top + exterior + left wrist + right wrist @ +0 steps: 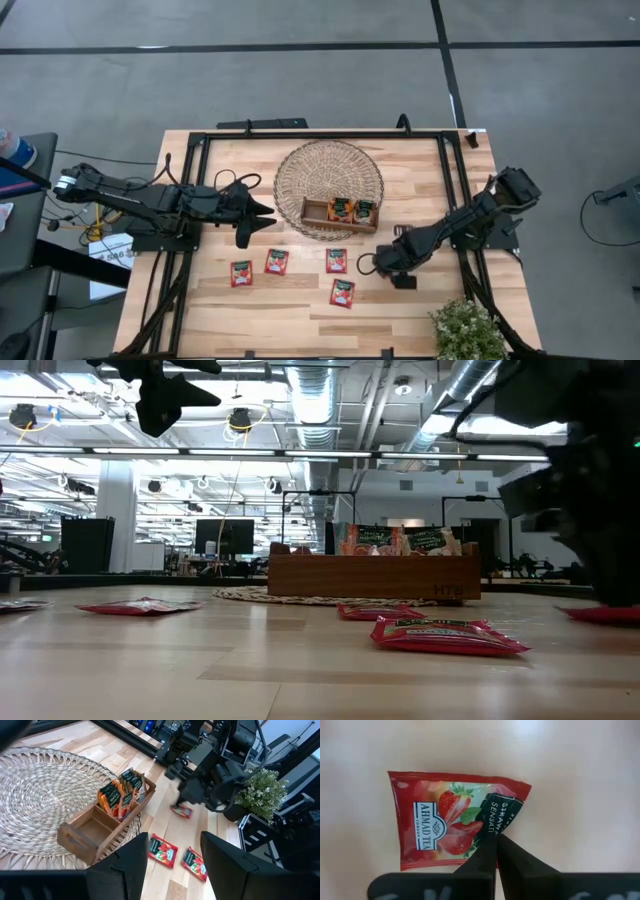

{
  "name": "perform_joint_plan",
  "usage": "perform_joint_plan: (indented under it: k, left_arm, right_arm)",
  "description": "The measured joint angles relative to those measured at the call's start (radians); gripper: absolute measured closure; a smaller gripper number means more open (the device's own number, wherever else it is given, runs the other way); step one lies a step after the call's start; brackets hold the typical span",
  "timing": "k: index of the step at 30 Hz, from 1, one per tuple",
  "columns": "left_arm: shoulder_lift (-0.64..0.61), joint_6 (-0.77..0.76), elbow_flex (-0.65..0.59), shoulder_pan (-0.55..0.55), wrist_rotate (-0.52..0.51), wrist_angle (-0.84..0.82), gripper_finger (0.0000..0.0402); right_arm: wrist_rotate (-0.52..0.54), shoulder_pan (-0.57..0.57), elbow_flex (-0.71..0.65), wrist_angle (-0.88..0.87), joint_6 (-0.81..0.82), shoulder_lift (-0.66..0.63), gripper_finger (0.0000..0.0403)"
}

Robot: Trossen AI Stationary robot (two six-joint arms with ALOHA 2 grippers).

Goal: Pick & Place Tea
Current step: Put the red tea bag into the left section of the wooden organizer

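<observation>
In the right wrist view a red sachet (455, 827) lies on the table, and the right gripper (495, 845) has its fingers together, pinching its edge. The high view shows two rows of sachets standing in the tray (312, 214), four loose on the table (290, 300); the left gripper (262, 220) hovers half apart, empty.

A pale wooden table (300, 310) carries a round woven mat (329, 185), loose red tea sachets (276, 262) and a small potted plant (468, 330) at one corner.
</observation>
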Motion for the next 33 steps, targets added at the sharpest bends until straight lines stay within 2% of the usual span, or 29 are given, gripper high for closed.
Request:
perform_joint_plan:
  k: [6, 13, 19, 23, 28, 33]
  left_arm:
    - [0.0, -0.015, 0.0, 0.0, 0.0, 0.029, 0.0227]
    - [0.0, -0.09, 0.0, 0.002, -0.006, 0.196, 0.0227]
    - [0.043, -0.119, 0.0, 0.002, -0.019, 0.354, 0.0227]
    - [0.076, -0.193, 0.0, 0.002, -0.019, 0.372, 0.0227]
    - [0.104, -0.254, 0.046, 0.002, -0.02, 0.362, 0.0227]
    - [0.128, -0.255, 0.14, 0.012, -0.042, 0.263, 0.0227]
  right_arm:
    - [0.168, 0.04, 0.14, -0.206, -0.041, -0.007, 0.0403]
    - [0.432, 0.084, 0.416, -0.379, -0.157, -0.007, 0.0403]
    - [0.637, 0.017, 0.642, -0.369, -0.424, -0.007, 0.0403]
    - [0.738, -0.07, 0.776, -0.345, -0.598, 0.034, 0.0403]
    - [0.771, -0.153, 0.933, -0.314, -0.749, 0.124, 0.0403]
    - [0.764, -0.177, 1.067, -0.299, -0.849, 0.23, 0.0403]
